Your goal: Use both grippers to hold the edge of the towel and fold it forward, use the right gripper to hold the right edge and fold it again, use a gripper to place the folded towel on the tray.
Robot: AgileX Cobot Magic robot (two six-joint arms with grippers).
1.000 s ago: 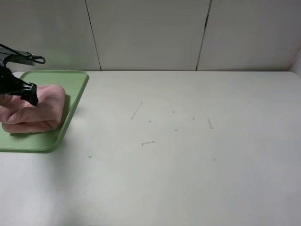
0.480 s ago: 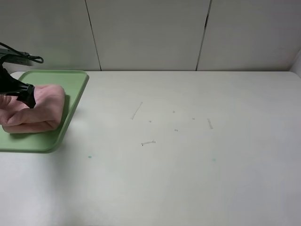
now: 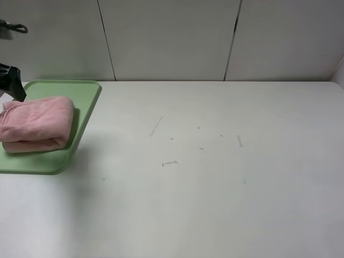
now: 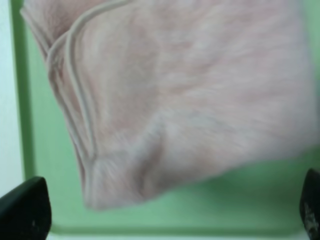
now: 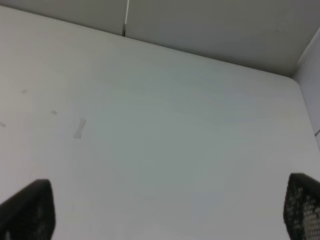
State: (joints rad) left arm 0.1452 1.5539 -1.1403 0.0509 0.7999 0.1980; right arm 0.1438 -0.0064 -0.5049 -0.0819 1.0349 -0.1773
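Towel down on the tray — your left gripper is clear of it.

Your left gripper (image 4: 165, 220) hangs with jaws spread wide, holding nothing; the folded pink towel (image 3: 36, 123) lies on the green tray (image 3: 86, 102) just beyond the fingertips (image 4: 22, 207). Your right gripper (image 5: 165, 212) — jaws also wide — faces bare white table (image 5: 165, 130).

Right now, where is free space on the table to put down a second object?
Everything right of the green tray is bare tabletop, up to the back wall. The tray itself is crowded: the folded pink towel covers most of it.
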